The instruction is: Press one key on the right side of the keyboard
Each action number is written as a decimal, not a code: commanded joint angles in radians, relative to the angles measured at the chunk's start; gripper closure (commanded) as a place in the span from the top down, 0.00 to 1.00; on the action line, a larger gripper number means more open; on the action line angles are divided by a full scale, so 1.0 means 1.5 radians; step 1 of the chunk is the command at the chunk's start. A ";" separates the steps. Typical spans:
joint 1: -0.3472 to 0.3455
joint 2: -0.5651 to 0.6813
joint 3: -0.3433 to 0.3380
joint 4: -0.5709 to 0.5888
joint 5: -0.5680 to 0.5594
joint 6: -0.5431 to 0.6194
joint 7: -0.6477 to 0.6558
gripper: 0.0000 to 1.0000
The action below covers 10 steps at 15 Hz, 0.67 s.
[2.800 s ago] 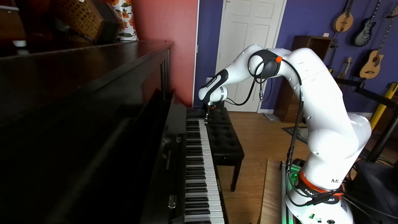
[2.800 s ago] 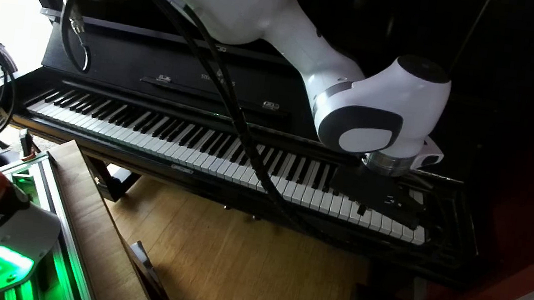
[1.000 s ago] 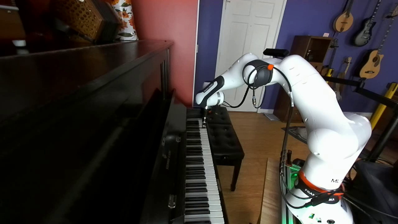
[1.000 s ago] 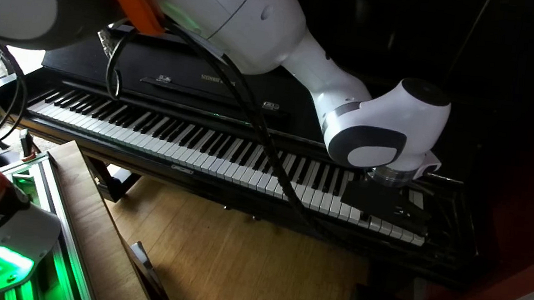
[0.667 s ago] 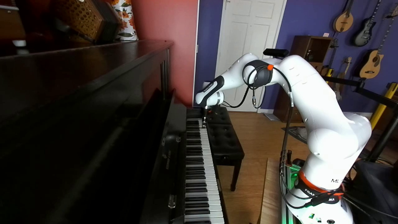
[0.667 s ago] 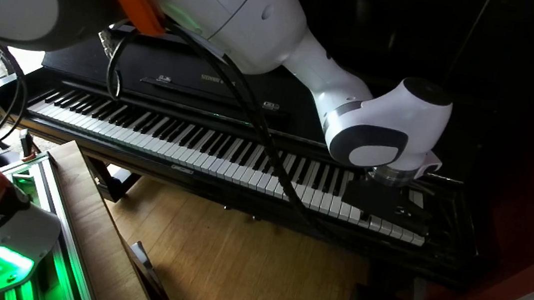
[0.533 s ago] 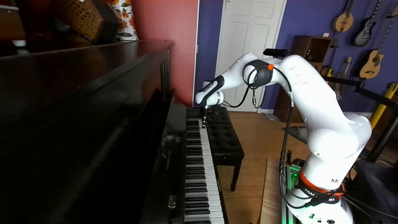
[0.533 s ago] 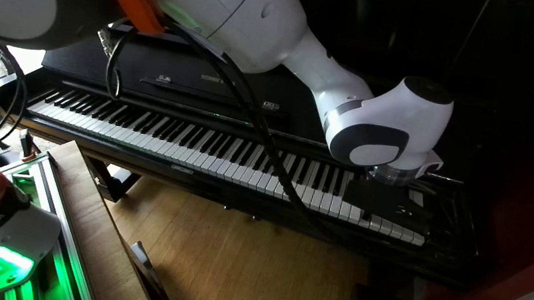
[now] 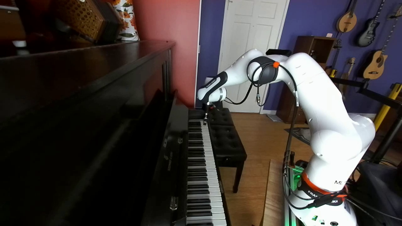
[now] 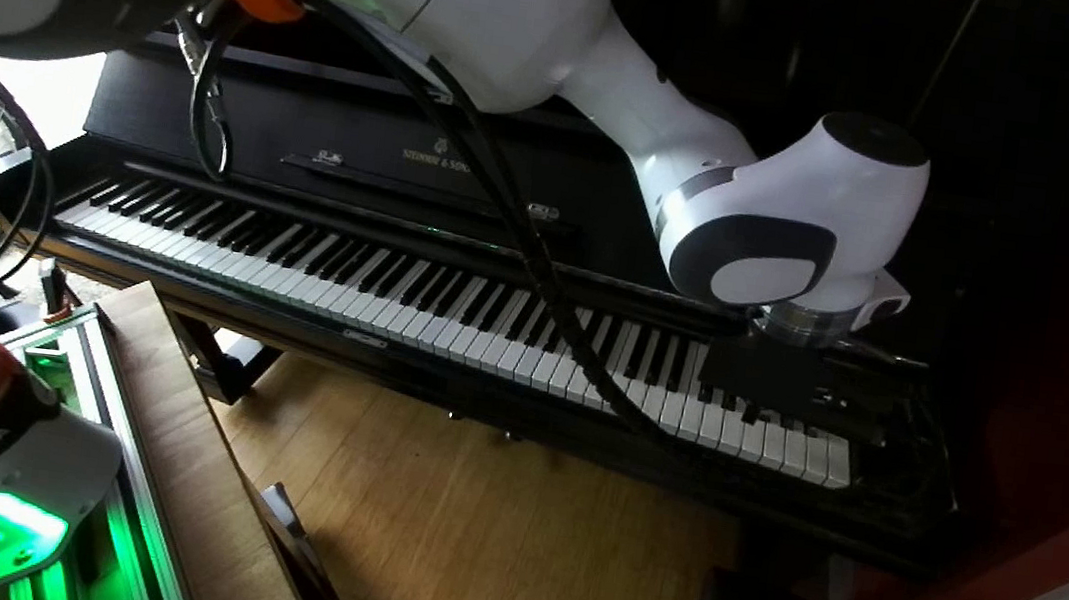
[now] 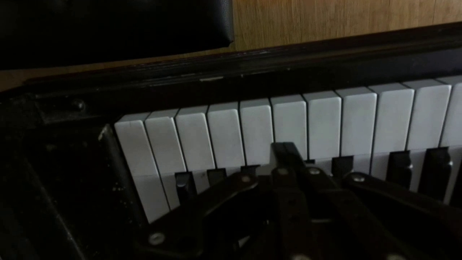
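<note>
The keyboard, a long row of white and black keys, shows in both exterior views [image 9: 211,175] [image 10: 393,309] and in the wrist view [image 11: 325,122]. My gripper [image 9: 205,121] is over its far end in an exterior view, and over its right part in an exterior view [image 10: 751,415]. In the wrist view the fingertips [image 11: 283,145] are together with nothing between them. They point at the white keys, several keys from the keyboard's end block. They appear raised a little above the keys. The gripper body hides some keys beneath it.
The dark upright piano's panel [image 10: 361,144] rises behind the keys. A black padded bench [image 9: 227,141] stands in front of the piano, and its edge shows in the wrist view [image 11: 144,29]. A black cable [image 10: 554,302] hangs from the arm across the keys. A red wall [image 9: 169,25] is beyond the keyboard's end.
The gripper came down onto a white key near the right end and stayed there from about 1.0 to 0.5 s ago. Now it has risen and shifted slightly towards that end, still shut.
</note>
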 commanded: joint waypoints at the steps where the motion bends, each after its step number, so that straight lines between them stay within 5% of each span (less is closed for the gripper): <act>1: 0.008 -0.043 -0.006 -0.046 -0.005 -0.001 0.010 0.00; 8: 0.032 -0.111 -0.029 -0.101 -0.023 0.007 0.039 0.00; 9: 0.037 -0.124 -0.033 -0.112 -0.027 0.008 0.044 0.25; 10: 0.040 -0.136 -0.035 -0.121 -0.029 0.008 0.049 0.28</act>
